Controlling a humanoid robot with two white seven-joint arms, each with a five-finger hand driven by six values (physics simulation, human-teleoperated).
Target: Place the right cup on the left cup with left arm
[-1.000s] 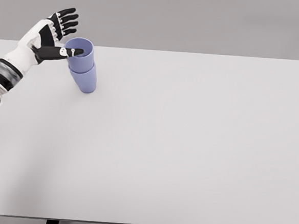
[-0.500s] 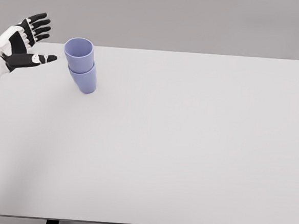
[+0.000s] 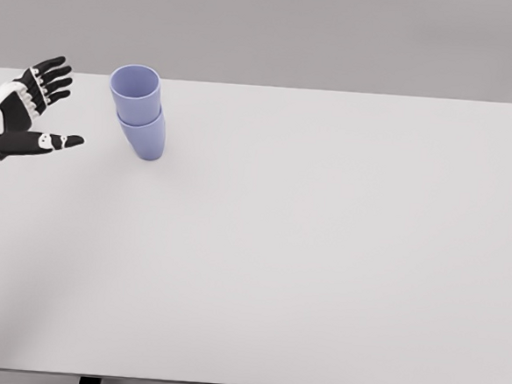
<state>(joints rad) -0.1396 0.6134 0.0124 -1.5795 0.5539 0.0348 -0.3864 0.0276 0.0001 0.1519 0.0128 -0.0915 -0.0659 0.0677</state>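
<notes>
Fingers (image 3: 46, 76) of the left hand (image 3: 20, 116) are spread wide and hold nothing (thumb stretched out toward the cups), the hand hovering over the table's (image 3: 321, 267) far left edge. To its right, apart from it, the upper cup (image 3: 135, 93) sits nested in the lower cup (image 3: 146, 136), the lilac stack tilting slightly left.

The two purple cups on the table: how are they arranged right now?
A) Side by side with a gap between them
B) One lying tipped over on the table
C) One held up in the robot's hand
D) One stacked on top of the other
D: the upper cup sits in the lower cup near the table's far left corner, and the left hand is off to the side, fingers spread, holding nothing.
</notes>
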